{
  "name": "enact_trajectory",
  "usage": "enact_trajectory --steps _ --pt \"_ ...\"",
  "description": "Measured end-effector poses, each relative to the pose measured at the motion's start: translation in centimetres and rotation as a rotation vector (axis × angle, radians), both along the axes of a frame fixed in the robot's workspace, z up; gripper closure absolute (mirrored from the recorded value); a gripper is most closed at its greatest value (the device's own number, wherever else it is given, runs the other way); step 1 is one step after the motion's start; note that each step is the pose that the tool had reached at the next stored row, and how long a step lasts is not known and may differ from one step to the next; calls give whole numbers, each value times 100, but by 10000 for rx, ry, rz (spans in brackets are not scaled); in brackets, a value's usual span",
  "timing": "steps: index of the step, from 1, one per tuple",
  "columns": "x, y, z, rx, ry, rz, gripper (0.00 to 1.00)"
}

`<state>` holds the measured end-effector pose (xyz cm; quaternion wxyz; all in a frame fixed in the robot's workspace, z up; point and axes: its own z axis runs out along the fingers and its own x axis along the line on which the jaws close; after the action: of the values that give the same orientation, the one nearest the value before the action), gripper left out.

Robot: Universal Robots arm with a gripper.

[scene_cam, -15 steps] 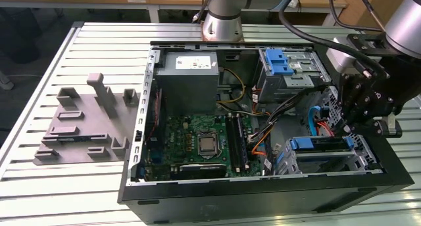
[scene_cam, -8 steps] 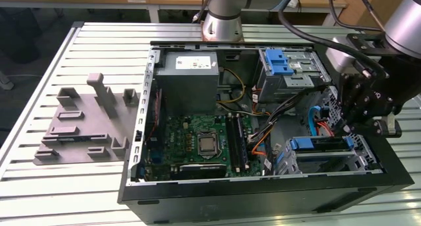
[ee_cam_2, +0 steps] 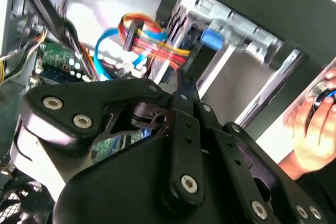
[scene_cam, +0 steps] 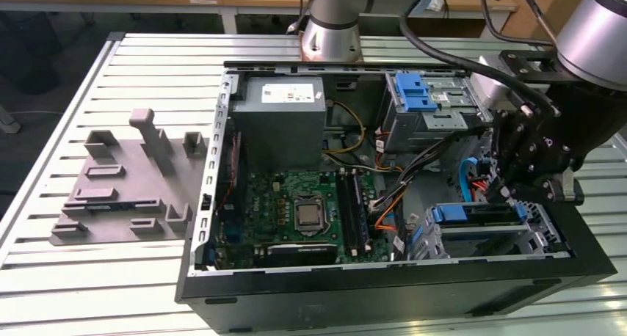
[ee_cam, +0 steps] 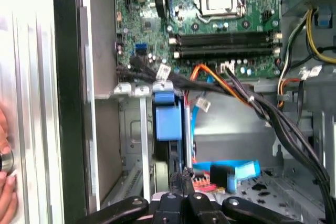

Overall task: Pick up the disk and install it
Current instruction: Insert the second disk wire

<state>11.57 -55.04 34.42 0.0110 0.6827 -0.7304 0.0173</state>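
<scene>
The disk [scene_cam: 476,217] lies flat in the lower drive cage [scene_cam: 548,237] at the front corner of the open computer case, on the exterior view's right. Its blue bracket faces up. My black gripper [scene_cam: 509,193] hangs inside the case just beyond the cage, close above the disk's far edge. In both wrist views its fingers meet at the tips [ee_cam_2: 181,83] [ee_cam: 181,174] with nothing between them. The blue bracket end [ee_cam: 168,120] [ee_cam_2: 212,37] shows ahead of the fingertips, set in the metal cage.
Bundled cables [scene_cam: 412,167] and a blue and red data cable [ee_cam_2: 139,40] run next to the gripper. The motherboard [scene_cam: 304,211], grey power supply [scene_cam: 279,123] and upper bay with a blue latch [scene_cam: 423,94] fill the case. A grey fixture [scene_cam: 128,182] lies on the slatted table. A hand [ee_cam_2: 310,124] rests outside the case.
</scene>
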Motion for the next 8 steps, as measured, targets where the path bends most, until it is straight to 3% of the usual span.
enact_trajectory --steps 4,8 --pt "-35 -1 19 -4 -7 -1 89" --pt "-37 12 142 -2 -8 -1 89"
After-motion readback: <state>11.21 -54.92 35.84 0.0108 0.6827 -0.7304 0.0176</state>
